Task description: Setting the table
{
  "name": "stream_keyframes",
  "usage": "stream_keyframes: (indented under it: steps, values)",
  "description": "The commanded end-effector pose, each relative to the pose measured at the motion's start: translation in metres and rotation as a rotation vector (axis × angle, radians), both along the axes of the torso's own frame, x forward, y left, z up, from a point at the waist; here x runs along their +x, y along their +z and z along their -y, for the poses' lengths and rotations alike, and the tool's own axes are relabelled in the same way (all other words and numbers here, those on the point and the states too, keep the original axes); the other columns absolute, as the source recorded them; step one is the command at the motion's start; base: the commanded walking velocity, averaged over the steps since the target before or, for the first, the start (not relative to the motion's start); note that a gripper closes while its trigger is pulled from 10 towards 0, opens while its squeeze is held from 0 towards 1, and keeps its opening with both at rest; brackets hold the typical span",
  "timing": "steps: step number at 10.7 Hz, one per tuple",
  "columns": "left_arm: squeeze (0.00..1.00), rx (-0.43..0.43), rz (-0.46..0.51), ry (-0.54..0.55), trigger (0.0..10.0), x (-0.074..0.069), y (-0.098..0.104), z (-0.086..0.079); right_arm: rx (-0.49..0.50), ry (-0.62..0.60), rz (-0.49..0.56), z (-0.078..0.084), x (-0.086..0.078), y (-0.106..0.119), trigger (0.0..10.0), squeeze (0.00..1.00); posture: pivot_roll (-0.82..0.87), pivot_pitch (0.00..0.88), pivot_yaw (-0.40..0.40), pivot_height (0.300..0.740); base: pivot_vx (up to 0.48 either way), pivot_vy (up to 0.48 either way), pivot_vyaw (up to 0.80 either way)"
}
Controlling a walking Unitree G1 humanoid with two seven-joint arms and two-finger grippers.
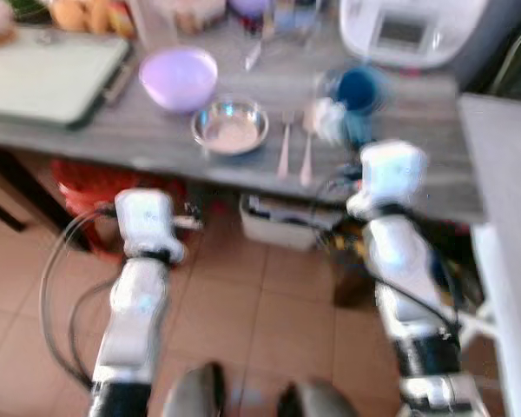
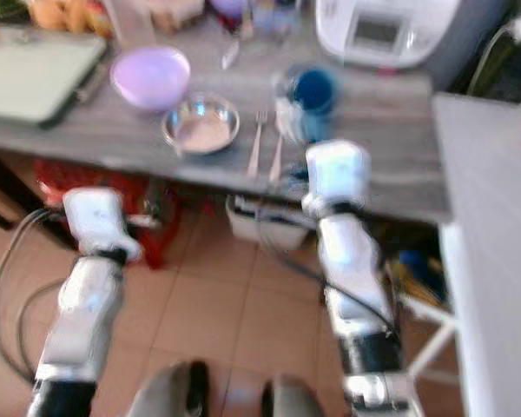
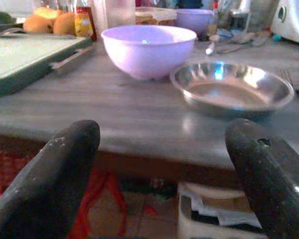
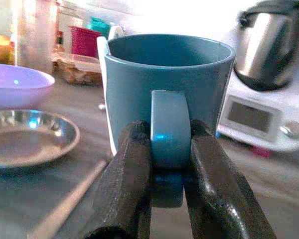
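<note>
A blue mug [image 4: 167, 79] stands over the grey table [image 1: 156, 130], and my right gripper [image 4: 167, 164] is shut on its handle; in the head views the mug [image 1: 358, 91] is blurred, just beyond my right wrist. A steel bowl [image 1: 230, 127] and a lilac bowl [image 1: 179, 78] sit left of it, with a fork [image 1: 285, 143] and a spoon [image 1: 307, 148] between bowl and mug. My left gripper [image 3: 159, 164] is open just in front of the table's front edge, its fingers [image 3: 55, 174] spread wide and facing the two bowls [image 3: 142, 50].
A green tray [image 1: 48, 74] lies at the table's left, a white rice cooker [image 1: 408, 30] at the back right, jars and fruit [image 1: 78, 13] along the back. A red crate [image 1: 87, 187] and a white box [image 1: 278, 221] stand under the table. A white surface [image 1: 504, 217] borders the right.
</note>
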State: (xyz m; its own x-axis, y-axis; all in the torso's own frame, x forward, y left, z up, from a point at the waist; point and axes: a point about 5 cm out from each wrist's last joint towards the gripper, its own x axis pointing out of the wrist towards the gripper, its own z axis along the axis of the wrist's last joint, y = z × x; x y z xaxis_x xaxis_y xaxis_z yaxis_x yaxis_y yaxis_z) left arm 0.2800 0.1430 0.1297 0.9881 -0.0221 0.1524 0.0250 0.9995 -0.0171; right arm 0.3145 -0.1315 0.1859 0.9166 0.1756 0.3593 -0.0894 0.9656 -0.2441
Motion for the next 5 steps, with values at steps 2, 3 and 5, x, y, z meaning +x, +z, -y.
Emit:
stream_keyframes:
  steps: [2,3,5]
  values:
    - [0.00,-0.009,-0.003,-0.004,10.0,-0.0023,0.0001,0.0046,-0.037,-0.014,0.055,0.0085,0.0023,0.0112,10.0,0.00,-0.05,0.166,-0.008,0.740,0.424,0.000,0.30]
    - [0.00,-0.004,0.000,0.005,10.0,-0.0029,0.0004,0.0039,-0.023,-0.022,0.057,0.0104,0.0038,0.0118,10.0,0.00,-0.05,0.168,-0.009,0.740,0.247,0.000,0.79]
    - [0.00,0.002,0.007,0.009,10.0,-0.0066,0.0002,0.0023,-0.013,-0.075,0.062,0.0155,0.0060,0.0133,10.0,0.00,-0.04,0.170,-0.010,0.740,0.000,0.000,0.00]
